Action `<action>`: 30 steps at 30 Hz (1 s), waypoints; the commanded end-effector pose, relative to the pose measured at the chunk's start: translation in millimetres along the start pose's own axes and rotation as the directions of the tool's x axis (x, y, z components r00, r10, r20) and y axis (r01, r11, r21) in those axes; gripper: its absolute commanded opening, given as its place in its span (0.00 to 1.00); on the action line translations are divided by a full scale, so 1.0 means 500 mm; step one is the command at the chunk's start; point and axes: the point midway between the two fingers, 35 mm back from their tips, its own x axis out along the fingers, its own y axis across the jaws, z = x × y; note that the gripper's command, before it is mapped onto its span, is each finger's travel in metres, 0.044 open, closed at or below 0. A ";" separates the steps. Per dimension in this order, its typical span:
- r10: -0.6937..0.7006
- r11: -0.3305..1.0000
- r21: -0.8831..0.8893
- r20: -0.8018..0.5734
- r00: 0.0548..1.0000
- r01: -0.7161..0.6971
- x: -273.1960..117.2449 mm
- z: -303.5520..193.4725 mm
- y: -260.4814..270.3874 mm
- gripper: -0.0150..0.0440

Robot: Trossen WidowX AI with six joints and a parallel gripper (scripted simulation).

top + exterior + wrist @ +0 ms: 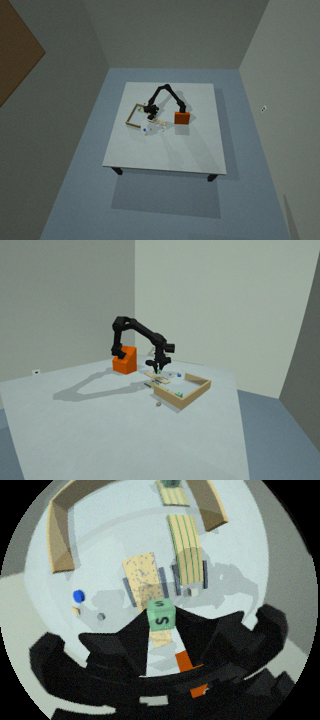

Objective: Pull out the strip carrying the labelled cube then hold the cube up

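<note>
My gripper (158, 372) (159, 610) is shut on a green cube marked S (161, 621). It holds the cube a little above a speckled tan strip (160, 122) (149, 375) (141, 572). That strip looks like one piece, partly hidden by the cube and fingers in the wrist view, and runs between dark rails (129, 592). A green-striped strip (186, 547) lies beside it between other rails. Across a gap, a separate striped piece (173, 499) carries a second green cube (138, 108) (178, 393) (170, 482); its label is not readable.
A low wooden wall (131, 113) (168, 397) (60, 537) stands around the far ends of the strips. A blue disc (144, 129) (179, 375) (78, 596) and small pebbles lie to one side. A brown pebble (158, 404) lies outside the wall. The orange base block (181, 118) (131, 361) stands behind.
</note>
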 end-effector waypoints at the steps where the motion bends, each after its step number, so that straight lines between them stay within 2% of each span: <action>1: 0.011 1.000 0.008 0.005 1.000 -0.011 -0.008 -0.018 -0.009 0.25; 14: 0.010 1.000 0.006 0.004 1.000 -0.010 -0.007 -0.085 -0.044 0.25; 21: 0.012 1.000 0.006 0.003 1.000 -0.012 -0.076 -0.085 -0.044 0.25; 30: 0.012 1.000 0.006 0.003 1.000 -0.012 -0.078 -0.086 -0.044 0.25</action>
